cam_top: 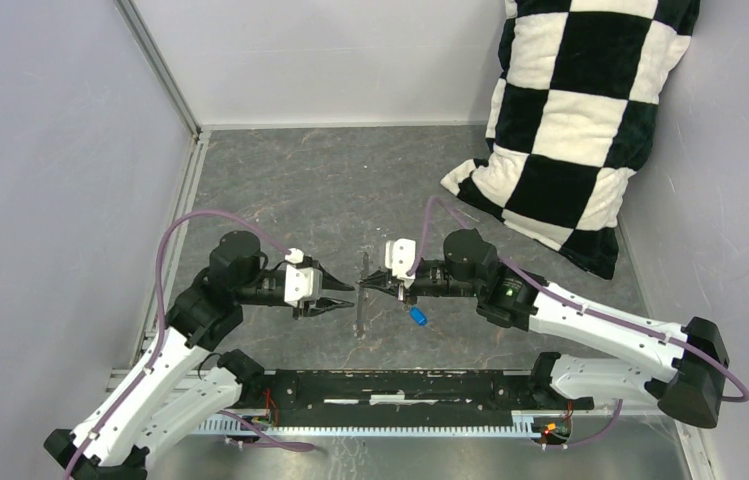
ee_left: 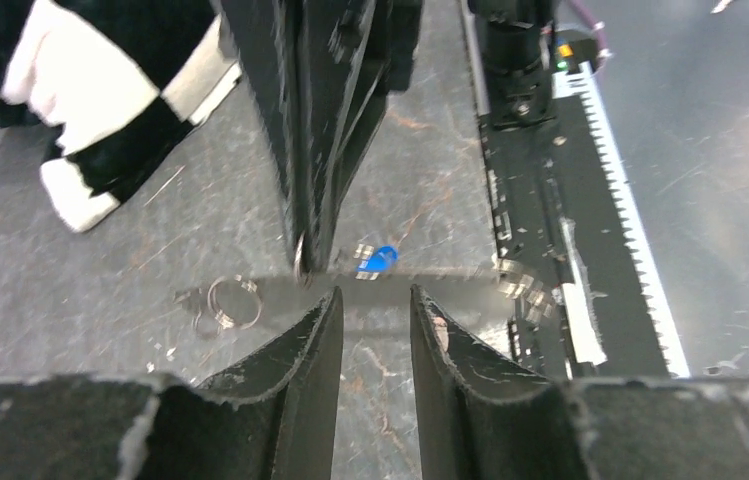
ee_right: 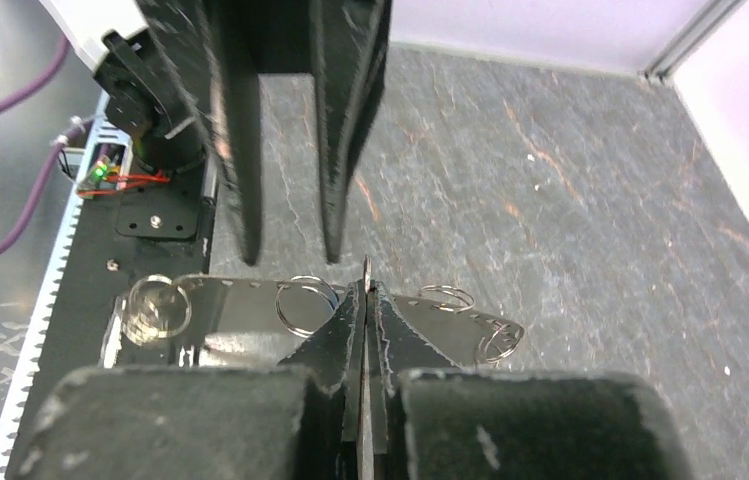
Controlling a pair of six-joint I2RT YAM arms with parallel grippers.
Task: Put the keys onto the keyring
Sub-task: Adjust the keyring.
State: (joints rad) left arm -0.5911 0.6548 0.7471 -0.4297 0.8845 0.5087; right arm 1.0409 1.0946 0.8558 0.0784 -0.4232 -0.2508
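Note:
My right gripper (cam_top: 367,283) (ee_right: 365,292) is shut on the keyring (cam_top: 360,318) (ee_right: 250,300), a thin dark metal band seen edge-on like a rod. Small silvery split rings (ee_right: 305,303) hang along the keyring. A tiny key (cam_top: 417,316) (ee_left: 378,258) with a bright blue head lies on the table just right of the keyring, beneath the right gripper. My left gripper (cam_top: 347,297) (ee_left: 375,293) faces the keyring from the left, tips just short of it. It is open, with a narrow gap and nothing between its fingers (ee_left: 320,330).
A black-and-white checked pillow (cam_top: 570,120) (ee_left: 100,110) leans in the back right corner. The arms' black base rail (cam_top: 390,385) with a white toothed strip (ee_left: 610,200) runs along the near edge. Grey walls close in the left, back and right.

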